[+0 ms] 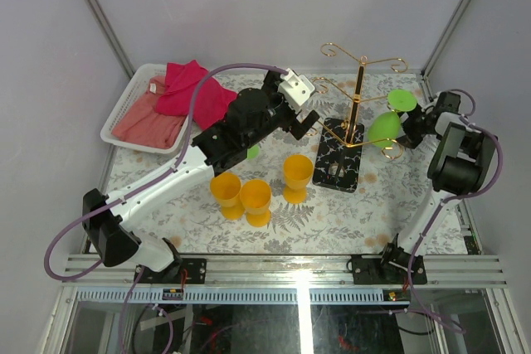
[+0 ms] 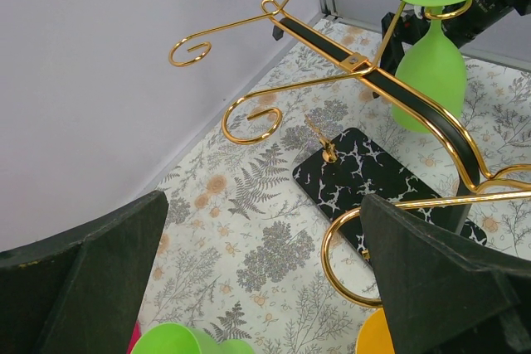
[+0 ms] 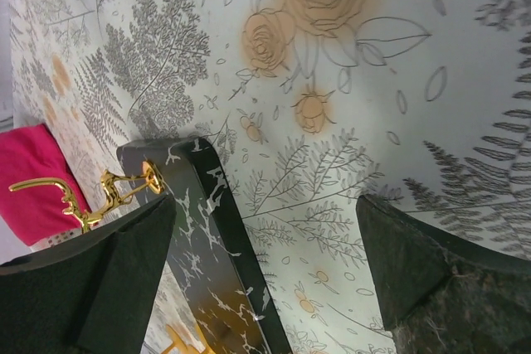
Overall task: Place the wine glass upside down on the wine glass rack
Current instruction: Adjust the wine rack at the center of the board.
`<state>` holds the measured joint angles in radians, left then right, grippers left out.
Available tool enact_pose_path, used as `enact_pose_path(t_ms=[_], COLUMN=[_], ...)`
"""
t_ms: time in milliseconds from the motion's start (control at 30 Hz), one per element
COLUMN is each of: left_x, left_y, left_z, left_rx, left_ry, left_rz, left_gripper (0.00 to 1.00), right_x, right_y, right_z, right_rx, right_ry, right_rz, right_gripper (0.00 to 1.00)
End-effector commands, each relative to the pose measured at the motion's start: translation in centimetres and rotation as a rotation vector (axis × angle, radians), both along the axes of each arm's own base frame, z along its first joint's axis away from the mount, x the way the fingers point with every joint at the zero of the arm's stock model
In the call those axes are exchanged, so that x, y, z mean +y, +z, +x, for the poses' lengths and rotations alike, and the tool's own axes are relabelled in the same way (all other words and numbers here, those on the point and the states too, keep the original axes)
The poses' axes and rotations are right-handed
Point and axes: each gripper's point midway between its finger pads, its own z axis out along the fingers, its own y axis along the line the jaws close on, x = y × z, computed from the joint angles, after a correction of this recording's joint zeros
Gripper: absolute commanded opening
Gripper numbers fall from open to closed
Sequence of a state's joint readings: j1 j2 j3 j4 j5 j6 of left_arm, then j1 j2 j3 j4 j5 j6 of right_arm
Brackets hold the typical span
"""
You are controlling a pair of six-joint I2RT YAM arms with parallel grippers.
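The wine glass rack (image 1: 358,93) is a gold pole with curled wire arms on a black white-veined base (image 1: 340,155). A green wine glass (image 1: 384,130) hangs upside down in its right arm, foot up. It also shows in the left wrist view (image 2: 431,64). My right gripper (image 1: 408,128) is just right of the glass, open and empty; in its wrist view the right gripper (image 3: 265,205) frames the base (image 3: 207,230). My left gripper (image 1: 305,126) hovers left of the pole; in its wrist view the left gripper (image 2: 261,230) is open and empty.
Three yellow goblets (image 1: 255,201) stand left of the rack. A green goblet (image 1: 253,152) sits under the left arm, also visible in the left wrist view (image 2: 178,341). A white basket (image 1: 124,113) with red and pink cloths is at the back left.
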<state>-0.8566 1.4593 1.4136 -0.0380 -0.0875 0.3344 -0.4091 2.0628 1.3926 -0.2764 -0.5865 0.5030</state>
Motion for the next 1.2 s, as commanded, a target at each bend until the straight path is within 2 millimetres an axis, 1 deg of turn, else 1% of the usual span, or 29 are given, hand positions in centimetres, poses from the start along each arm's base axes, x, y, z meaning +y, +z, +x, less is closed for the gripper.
enact_pose_path(t_ms=[0,167,300,500,600,800,933,1067,1167], left_x=[0.1,0.0,0.0,0.1,0.1,-0.3,-0.5,-0.6,-0.6], left_y=[1.9,1.8,1.6,1.7,1.8,1.7,1.7,1.6,1.9], left_z=[0.5,0.5,0.5,0.5,0.6,0.5,0.6,0.8,0.8], left_rx=[-0.028,-0.022,-0.019,-0.019,-0.018,-0.009,-0.004,-0.002,-0.01], left_ry=[0.02,0.02,0.02,0.023,0.026,0.018,0.015,0.015,0.015], left_rz=[-0.054,-0.056,-0.055,-0.052,-0.053,-0.06,-0.064,-0.062,-0.061], left_gripper=[1.0,1.0,1.0,1.0,1.0,1.0,1.0,1.0,1.0], right_x=[1.5,3.2,4.3,6.4,7.4,9.0,10.0,10.5,10.5], right_y=[1.4,0.7,0.3,0.2,-0.1,-0.8,-1.3,-1.9,-2.0], right_z=[1.7,1.9,2.6,3.8,3.8,3.1,2.3,0.8,-0.5], right_rx=[-0.059,-0.049,-0.054,-0.103,-0.105,-0.094,-0.069,-0.022,0.001], right_ry=[0.054,0.089,0.112,0.163,0.19,0.244,0.284,0.307,0.311], right_rz=[-0.001,0.001,0.011,0.071,0.108,0.157,0.169,0.151,0.127], right_gripper=[0.97,0.97,0.97,0.97,0.98,0.98,0.99,0.99,0.99])
